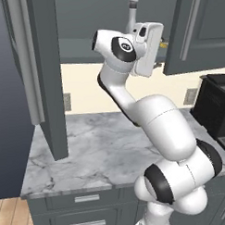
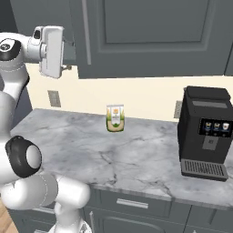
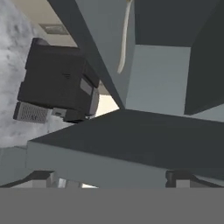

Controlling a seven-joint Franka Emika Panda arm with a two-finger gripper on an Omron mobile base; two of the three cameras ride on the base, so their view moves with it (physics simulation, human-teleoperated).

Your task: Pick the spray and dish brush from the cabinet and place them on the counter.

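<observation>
The cabinet (image 1: 84,48) stands open, with doors swung out at the left and right. The spray (image 1: 132,15), pale grey with a hooked head, stands upright on its shelf, just above and behind my hand. In the hand view, which is rolled sideways, the dish brush (image 3: 124,39) shows as a thin cream stick lying along the grey shelf (image 3: 162,74). My gripper (image 1: 159,54) (image 2: 68,54) (image 3: 111,177) hovers in front of the cabinet opening, pointing right. It is open, with nothing between its fingertips (image 3: 41,177). The counter (image 1: 99,146) (image 2: 136,154) lies below.
A green-and-cream pouch (image 2: 115,118) stands on the counter by the back wall. A black coffee machine (image 2: 205,132) (image 3: 57,87) sits at the counter's right end. The right cabinet door (image 1: 196,34) (image 3: 131,144) hangs close beside the hand. Grey drawers (image 1: 87,199) run under the slab.
</observation>
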